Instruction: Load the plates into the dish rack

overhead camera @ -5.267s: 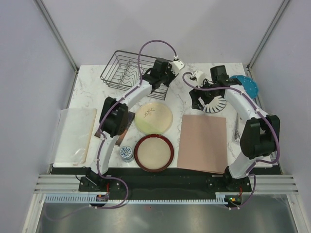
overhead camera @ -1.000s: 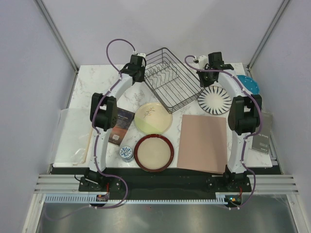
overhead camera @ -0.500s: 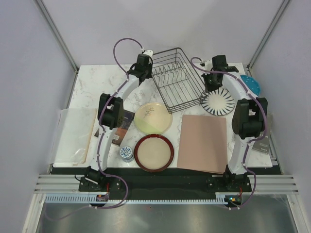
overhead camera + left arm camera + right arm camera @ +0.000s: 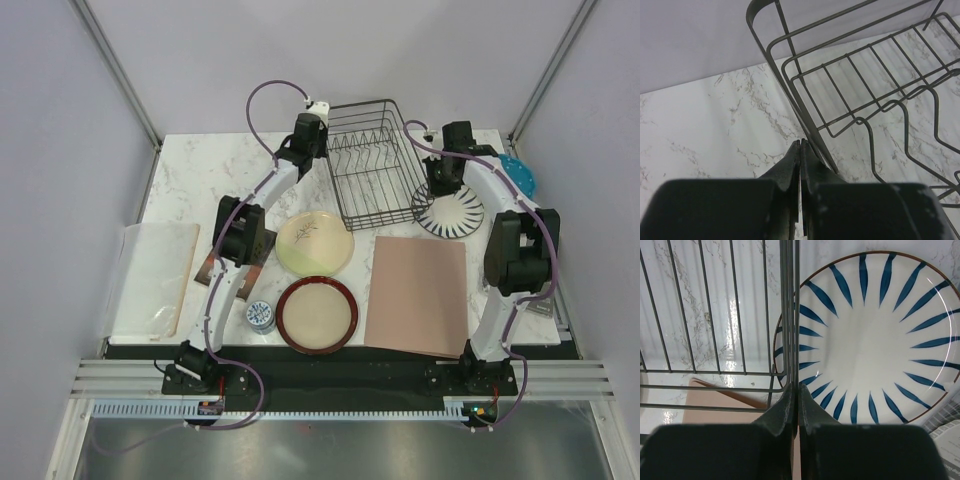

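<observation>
Left gripper (image 4: 800, 145), shut, presses from outside on the left side of the empty rack (image 4: 380, 222) at the table's (image 4: 200, 180) back middle and right gripper clamps a side wire of it, so they should move it level and in step, setting it down clear of the striped plate (image 4: 452, 208) at its right edge.
</observation>
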`<state>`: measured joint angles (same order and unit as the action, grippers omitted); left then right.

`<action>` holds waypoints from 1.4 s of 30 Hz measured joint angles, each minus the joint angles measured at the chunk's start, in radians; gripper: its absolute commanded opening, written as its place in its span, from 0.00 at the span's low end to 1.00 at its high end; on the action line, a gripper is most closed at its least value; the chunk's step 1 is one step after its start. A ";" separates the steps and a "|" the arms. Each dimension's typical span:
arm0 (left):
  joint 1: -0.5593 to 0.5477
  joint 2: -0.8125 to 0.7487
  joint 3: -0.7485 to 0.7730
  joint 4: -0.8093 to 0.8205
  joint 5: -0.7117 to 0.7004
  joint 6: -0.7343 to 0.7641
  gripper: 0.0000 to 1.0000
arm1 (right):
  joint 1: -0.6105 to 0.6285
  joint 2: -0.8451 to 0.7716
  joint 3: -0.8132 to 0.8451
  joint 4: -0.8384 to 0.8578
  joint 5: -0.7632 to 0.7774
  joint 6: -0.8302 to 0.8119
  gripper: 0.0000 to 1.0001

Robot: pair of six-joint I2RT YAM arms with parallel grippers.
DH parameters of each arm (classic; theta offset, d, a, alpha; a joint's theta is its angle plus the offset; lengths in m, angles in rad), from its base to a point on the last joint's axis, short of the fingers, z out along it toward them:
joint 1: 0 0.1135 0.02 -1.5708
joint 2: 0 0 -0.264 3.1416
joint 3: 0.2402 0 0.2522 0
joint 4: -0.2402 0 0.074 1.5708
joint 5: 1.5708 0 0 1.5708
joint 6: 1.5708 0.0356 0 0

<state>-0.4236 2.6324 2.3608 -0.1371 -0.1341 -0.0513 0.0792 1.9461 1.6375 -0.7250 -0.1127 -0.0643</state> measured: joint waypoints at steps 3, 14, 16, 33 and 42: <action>-0.006 0.010 0.006 0.031 -0.011 0.000 0.03 | -0.001 -0.014 -0.024 0.019 0.003 0.027 0.00; -0.013 0.044 0.039 0.096 -0.019 0.008 0.05 | -0.002 -0.029 -0.045 0.032 0.017 0.086 0.00; -0.014 0.049 0.046 0.100 -0.019 0.019 0.06 | -0.002 -0.034 -0.053 0.033 0.017 0.096 0.00; -0.017 0.108 0.116 0.174 -0.022 0.090 0.40 | 0.039 -0.038 -0.057 0.027 0.085 0.135 0.05; -0.015 0.017 -0.052 0.277 -0.079 0.140 0.87 | 0.068 -0.032 -0.048 0.010 0.066 0.131 0.59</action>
<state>-0.4385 2.6495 2.3085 0.1402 -0.2127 0.0887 0.1467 1.9144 1.5898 -0.7147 -0.0463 0.0669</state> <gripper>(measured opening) 0.780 0.500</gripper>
